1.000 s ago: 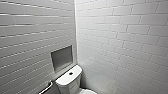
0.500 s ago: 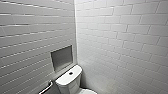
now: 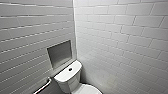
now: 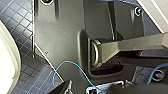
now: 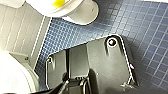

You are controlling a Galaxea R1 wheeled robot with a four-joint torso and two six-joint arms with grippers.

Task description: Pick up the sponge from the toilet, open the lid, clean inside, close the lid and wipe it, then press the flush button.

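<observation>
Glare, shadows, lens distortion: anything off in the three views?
Head view: the wide-angle lens bows the lines of the wall tiles; the niche is shaded inside; the flush button reads dark on the toilet. Right wrist view: the toilet's white washes out around the sponge. Left wrist view: soft sheen on the robot's dark plate.

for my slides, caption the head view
Corner of a white-tiled room: toilet with flush button on top, wall niche above it.

Head cam high, wrists floorward, toilet (image 3: 68,78) shared
</observation>
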